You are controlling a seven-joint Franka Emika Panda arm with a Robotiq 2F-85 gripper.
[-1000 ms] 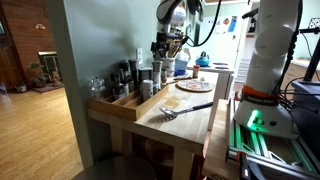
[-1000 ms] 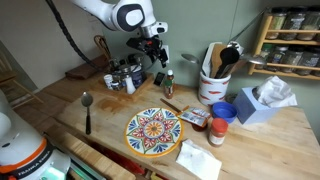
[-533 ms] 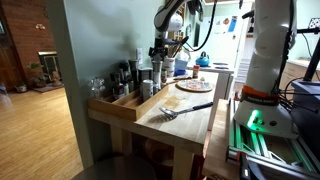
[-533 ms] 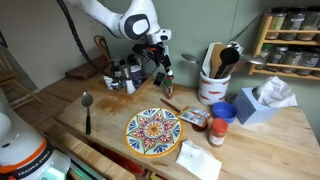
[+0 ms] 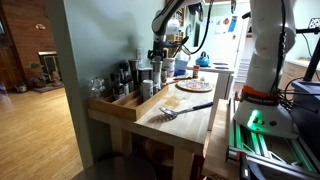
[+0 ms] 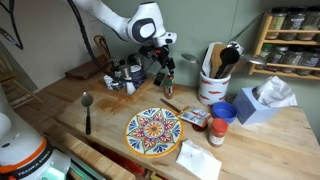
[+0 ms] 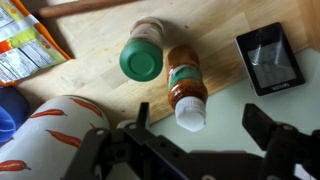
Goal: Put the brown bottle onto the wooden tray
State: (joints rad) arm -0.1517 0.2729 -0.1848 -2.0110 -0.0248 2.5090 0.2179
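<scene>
The brown bottle (image 7: 186, 92) is small and reddish-brown with a white cap. It stands on the wooden counter next to a green-capped bottle (image 7: 141, 60). My gripper (image 7: 200, 128) is open and hangs right above the brown bottle, with one finger on each side of it and no contact. In an exterior view the gripper (image 6: 163, 66) hovers over the bottle (image 6: 168, 86), to the right of the wooden tray (image 6: 113, 89). The pale tray (image 5: 128, 106) holds several dark shakers along the wall.
A colourful round plate (image 6: 153, 131) lies in front of the bottles, with a spoon (image 6: 87, 110) to its left. A white crock of utensils (image 6: 211, 86), a blue bowl (image 6: 222, 111), a tissue box (image 6: 262, 101) and a napkin (image 6: 200, 160) sit to the right. A dark square object (image 7: 268, 58) lies nearby.
My gripper has moved from above the tray's shakers to the right and down, and now sits over the brown bottle. The bottles have not moved.
</scene>
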